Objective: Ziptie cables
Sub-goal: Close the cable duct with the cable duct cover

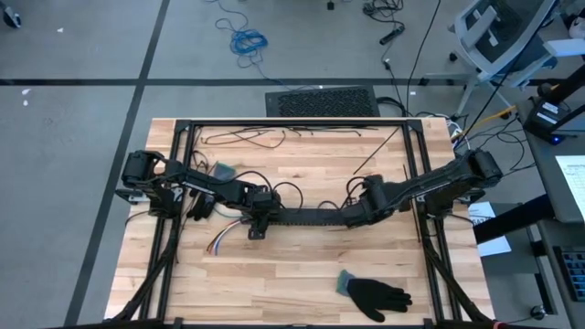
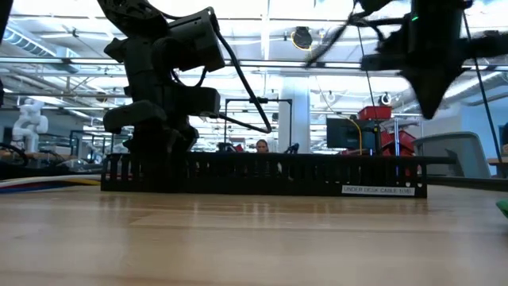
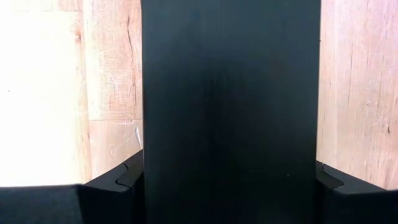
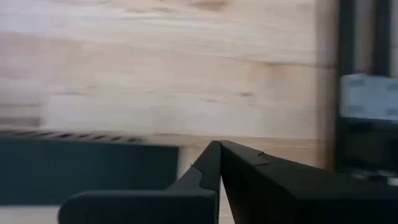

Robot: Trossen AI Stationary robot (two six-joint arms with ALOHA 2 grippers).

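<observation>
Left gripper (image 1: 260, 222) is down on the left end of the black slotted strip (image 1: 311, 217), fingers (image 3: 109, 186) spread wide with that strip filling the gap between them; they flank it on both sides, touching it. Whether anything lies inside the strip can't be told. The cables (image 1: 220, 240) lie loose on the tabletop (image 1: 292, 274), just in front and to the left of that gripper, coloured ends fanned out, apart from its fingers. In the low view they show as a flat streak at the left edge. Right gripper (image 4: 219, 163) hangs above the strip's right end, fingers pressed together, holding nothing. A black glove (image 1: 377, 293) lies near the front edge, well apart from both grippers.
</observation>
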